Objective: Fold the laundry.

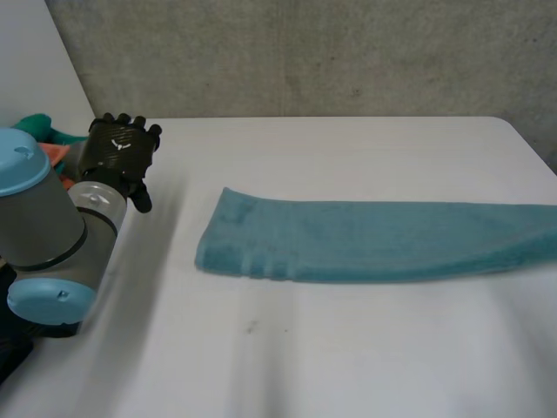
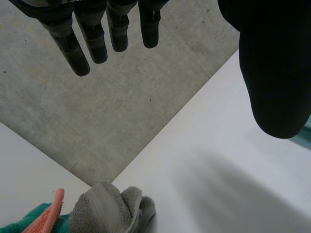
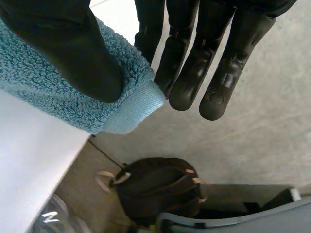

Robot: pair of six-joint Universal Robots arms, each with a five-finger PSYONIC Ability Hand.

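1. I see the white table (image 1: 348, 348) with a blue towel (image 1: 365, 239) on it, folded into a long strip that runs to the robot's right.
2. The right hand (image 3: 73, 43) pinches the towel's hemmed corner between thumb and straight fingers, beyond the table edge.
3. The left hand (image 1: 122, 148) hangs over the far left corner, fingers straight and spread, holding nothing.
4. A heap of cloths (image 2: 107, 211), grey, green and orange, lies near it.

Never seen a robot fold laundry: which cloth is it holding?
The light-blue towel, its end pinched in the right hand. The grey towel, green cloth and orange cloth lie heaped near the open left hand, untouched.
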